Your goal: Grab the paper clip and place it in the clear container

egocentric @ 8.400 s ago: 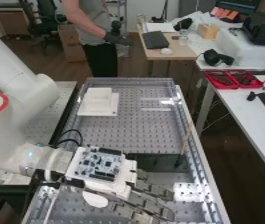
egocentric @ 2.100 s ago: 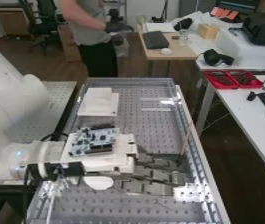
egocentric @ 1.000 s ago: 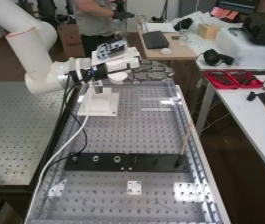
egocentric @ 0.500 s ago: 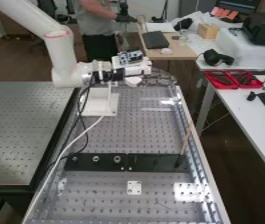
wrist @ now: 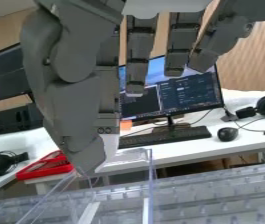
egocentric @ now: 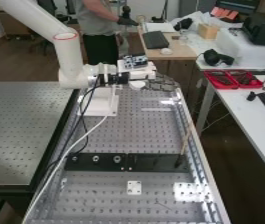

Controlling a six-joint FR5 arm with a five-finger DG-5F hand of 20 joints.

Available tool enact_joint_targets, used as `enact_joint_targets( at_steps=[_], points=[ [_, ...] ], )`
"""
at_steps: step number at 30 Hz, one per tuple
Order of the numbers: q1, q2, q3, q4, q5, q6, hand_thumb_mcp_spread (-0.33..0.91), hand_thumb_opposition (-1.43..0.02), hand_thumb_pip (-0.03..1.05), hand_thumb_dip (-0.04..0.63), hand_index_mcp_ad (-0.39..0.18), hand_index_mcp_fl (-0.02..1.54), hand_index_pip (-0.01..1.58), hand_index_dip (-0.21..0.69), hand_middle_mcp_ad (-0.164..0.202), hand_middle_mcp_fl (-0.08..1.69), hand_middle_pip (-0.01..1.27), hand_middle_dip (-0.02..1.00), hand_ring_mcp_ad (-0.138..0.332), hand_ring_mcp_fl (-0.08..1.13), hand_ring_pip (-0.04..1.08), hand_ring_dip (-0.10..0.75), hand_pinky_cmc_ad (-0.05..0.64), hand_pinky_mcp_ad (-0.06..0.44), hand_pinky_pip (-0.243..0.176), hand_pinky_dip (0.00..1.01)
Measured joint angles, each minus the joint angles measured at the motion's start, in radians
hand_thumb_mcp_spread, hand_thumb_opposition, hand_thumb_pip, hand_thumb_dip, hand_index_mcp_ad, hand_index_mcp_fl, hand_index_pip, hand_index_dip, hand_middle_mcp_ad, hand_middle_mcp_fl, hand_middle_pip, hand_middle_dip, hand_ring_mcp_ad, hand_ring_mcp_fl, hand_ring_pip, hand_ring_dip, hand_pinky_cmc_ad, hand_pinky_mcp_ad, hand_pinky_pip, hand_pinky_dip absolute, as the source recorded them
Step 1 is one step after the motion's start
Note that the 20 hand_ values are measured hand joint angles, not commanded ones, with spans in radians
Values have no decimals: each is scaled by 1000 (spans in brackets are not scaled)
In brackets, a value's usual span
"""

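Moved: hand [egocentric: 142, 74] shifted toward 12 o'clock, now at the bench's [egocentric: 116, 137] 12 o'clock end, near the clear container [wrist: 150, 175]. Cannot tell whether it holds the paper clip.

Your high cam's set back, slanting down your bench [egocentric: 116, 135] from its near end, while your close-in wrist cam faces the white desk [egocentric: 239, 107] both share.

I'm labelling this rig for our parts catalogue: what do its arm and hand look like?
The arm is smooth, rounded and white, with a thin red ring. The hand has chunky dark grey fingers with small round screws. A white housing behind them carries a blue-and-white circuit board. Black cables and a white one trail from the wrist area.
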Motion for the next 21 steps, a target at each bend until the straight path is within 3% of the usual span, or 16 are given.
enact_joint_targets(
  at_steps=[13, 17, 21],
  points=[
    [-12, -30, 48, -64, -10, 8, 607, -974, 415, 253, -138, 906, 1009, 155, -26, 398, 119, 157, 108, 188, 98, 21, 375, 136, 19, 155],
    [-20, -26, 54, -83, -16, 18, 583, -944, 442, 251, -138, 749, 895, 155, -26, 365, 119, 157, 110, 148, 98, 21, 375, 136, 17, 155],
    [-27, -25, 55, -88, -19, 20, 531, -899, 471, 251, -138, 703, 864, 154, -28, 328, 119, 157, 113, 127, 96, 21, 379, 136, 21, 155]
  ],
)
